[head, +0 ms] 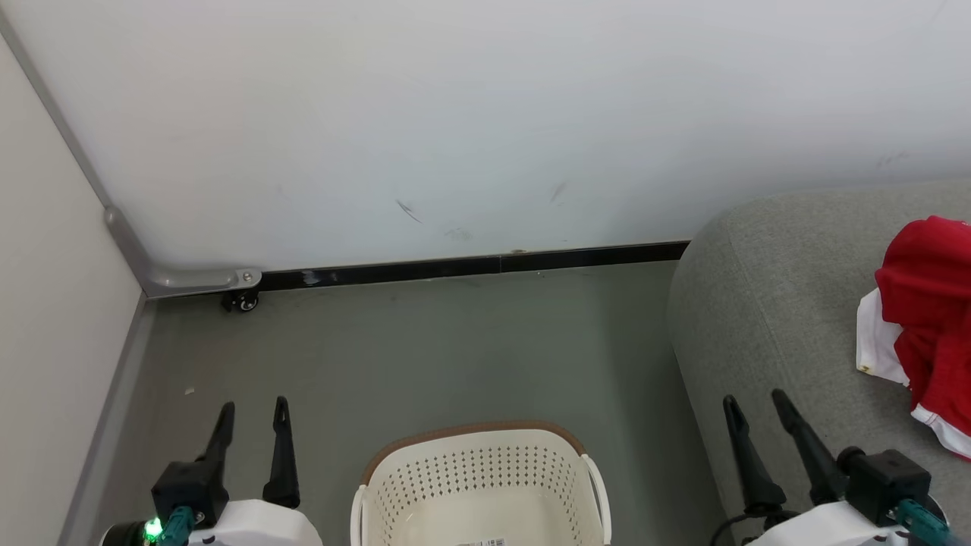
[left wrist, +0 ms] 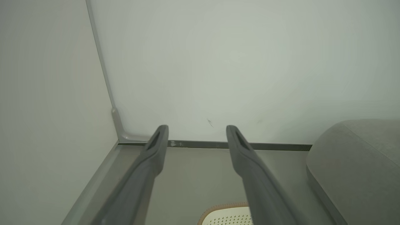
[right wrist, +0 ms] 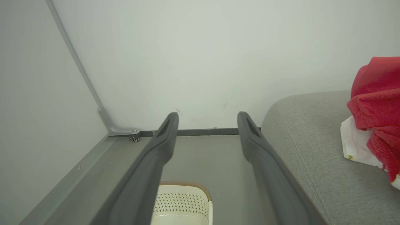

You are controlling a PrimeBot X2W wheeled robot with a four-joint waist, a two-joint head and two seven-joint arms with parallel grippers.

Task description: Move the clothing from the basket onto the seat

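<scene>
2 spread, empty grippers flank the near basket [head: 470, 429]: left gripper [head: 254, 403] left of it, right gripper [head: 755, 397] right. Clothing [head: 929, 303] lies on the seat [head: 758, 318], far right, nearer the right gripper; the basket's visible part looks bare.

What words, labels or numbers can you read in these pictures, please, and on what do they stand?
Paper label inside the basket: print too small and cut off to read.
Red clothing on the seat: no lettering shows.
Nothing else carries text.
</scene>
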